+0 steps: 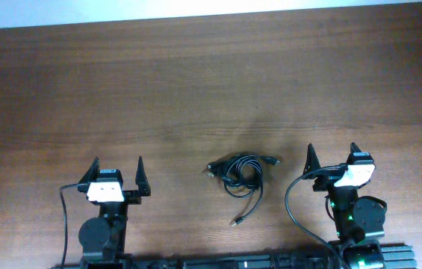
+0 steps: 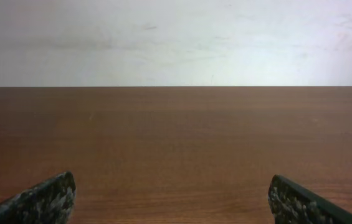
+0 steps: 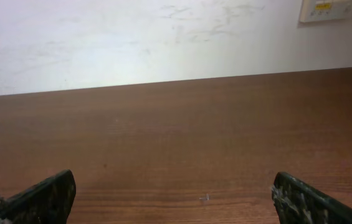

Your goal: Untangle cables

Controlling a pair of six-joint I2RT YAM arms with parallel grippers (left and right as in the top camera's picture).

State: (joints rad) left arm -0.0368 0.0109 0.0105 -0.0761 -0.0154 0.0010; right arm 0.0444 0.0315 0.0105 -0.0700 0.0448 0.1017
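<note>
Both arms sit parked at the near edge. Left hand (image 1: 117, 163) and right hand (image 1: 332, 149) are spread wide and hold nothing, probably staged for a first grab. Cables (image 1: 237, 164) lie knotted between them on the worktop (image 1: 196, 75), closer to the right hand.

The table (image 1: 196, 82) has a brown wood-grain top. Behind it stands a white wall (image 2: 176, 37) carrying a pale plate (image 3: 336, 10).
</note>
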